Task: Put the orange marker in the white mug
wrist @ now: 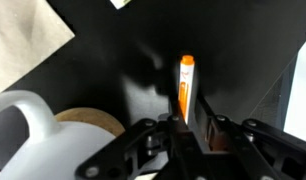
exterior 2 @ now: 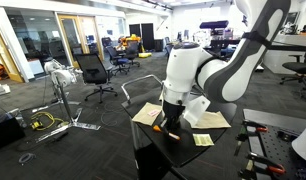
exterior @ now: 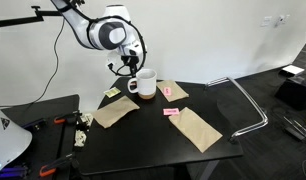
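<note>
One orange marker [wrist: 186, 85] btw fingers [wrist: 153, 136], long axis straight out, white mug [wrist: 23, 120] beside

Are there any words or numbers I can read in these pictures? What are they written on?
No text can be read anywhere.
The mug: plain white, no writing shows.
The marker, held in the tool: too blurred to read any print.
The pink notes: too small to tell.
The brown paper: no marks show.
</note>
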`<act>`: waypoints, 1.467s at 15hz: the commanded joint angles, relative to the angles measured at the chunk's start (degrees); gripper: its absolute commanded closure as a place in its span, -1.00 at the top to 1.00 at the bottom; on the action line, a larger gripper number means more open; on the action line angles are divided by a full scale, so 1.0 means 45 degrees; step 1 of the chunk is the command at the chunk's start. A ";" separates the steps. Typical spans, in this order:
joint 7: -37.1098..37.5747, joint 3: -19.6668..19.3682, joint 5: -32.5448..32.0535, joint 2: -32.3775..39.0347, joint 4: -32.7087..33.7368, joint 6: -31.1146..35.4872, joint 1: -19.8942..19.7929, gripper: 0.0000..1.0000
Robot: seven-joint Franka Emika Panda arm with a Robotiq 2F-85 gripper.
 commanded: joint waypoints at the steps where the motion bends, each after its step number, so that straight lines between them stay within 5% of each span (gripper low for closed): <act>1: 0.0469 -0.0154 -0.0128 -0.0056 0.0072 -0.0071 0.0222 -1.00; 11: -0.0672 0.0896 0.1221 -0.2261 -0.0817 -0.0779 -0.0153 -0.94; 12: -0.1326 0.0361 0.2137 -0.2635 -0.0849 -0.1229 0.0554 -0.94; 15: -0.2467 0.0406 0.3389 -0.3744 -0.0681 -0.3197 0.0634 -0.94; 22: -0.3869 0.0375 0.3696 -0.6155 -0.0043 -0.6784 0.0372 -0.94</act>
